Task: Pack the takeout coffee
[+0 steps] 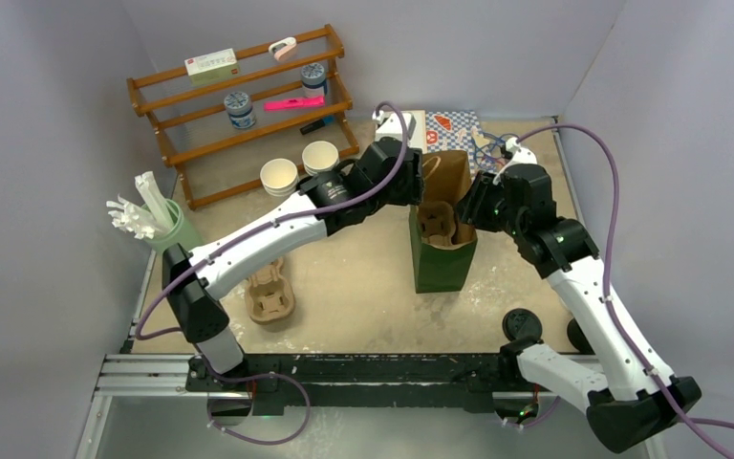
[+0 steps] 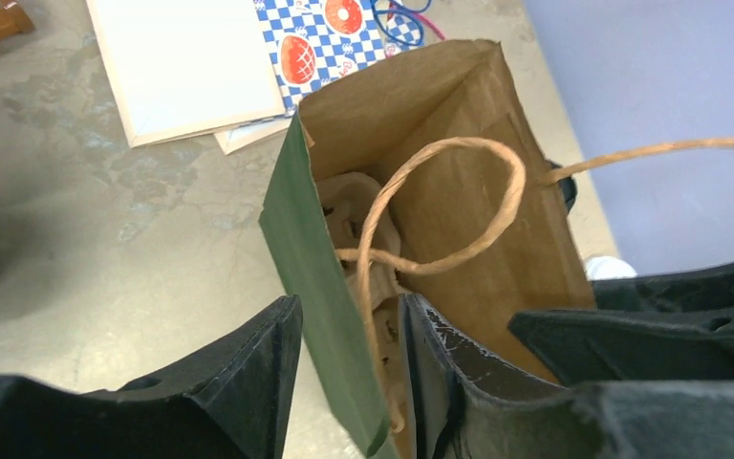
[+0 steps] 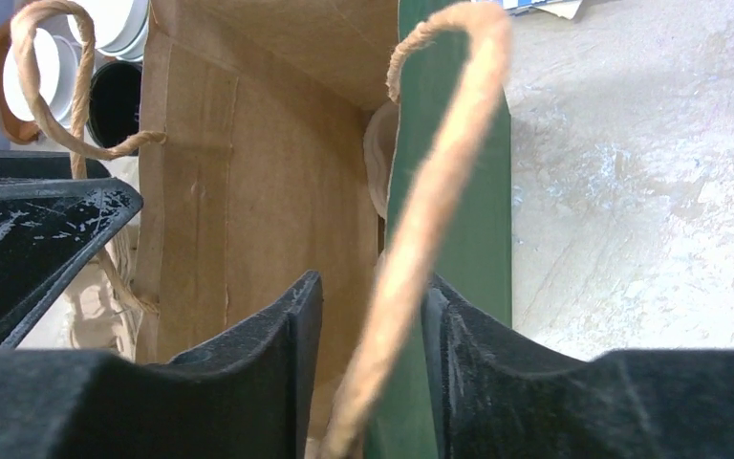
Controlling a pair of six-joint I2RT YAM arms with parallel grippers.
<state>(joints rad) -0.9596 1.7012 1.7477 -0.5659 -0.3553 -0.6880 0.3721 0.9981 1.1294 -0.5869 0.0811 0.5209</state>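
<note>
Two pairs of jaws stand parted, gripping nothing: left jaws straddle one wall of the green paper bag [image 1: 444, 268], right jaws the opposite wall and twine handle [image 3: 430, 191].

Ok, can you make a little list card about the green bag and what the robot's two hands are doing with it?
bag: green paper bag, standing upright, top open
inside bag: pulp cup carrier
left gripper: jaws apart, astride one bag wall
right gripper: jaws apart, astride the opposite wall, twine handle between them
on table: second cup carrier, left of the bag
lidded coffee cup: not clearly seen
</note>
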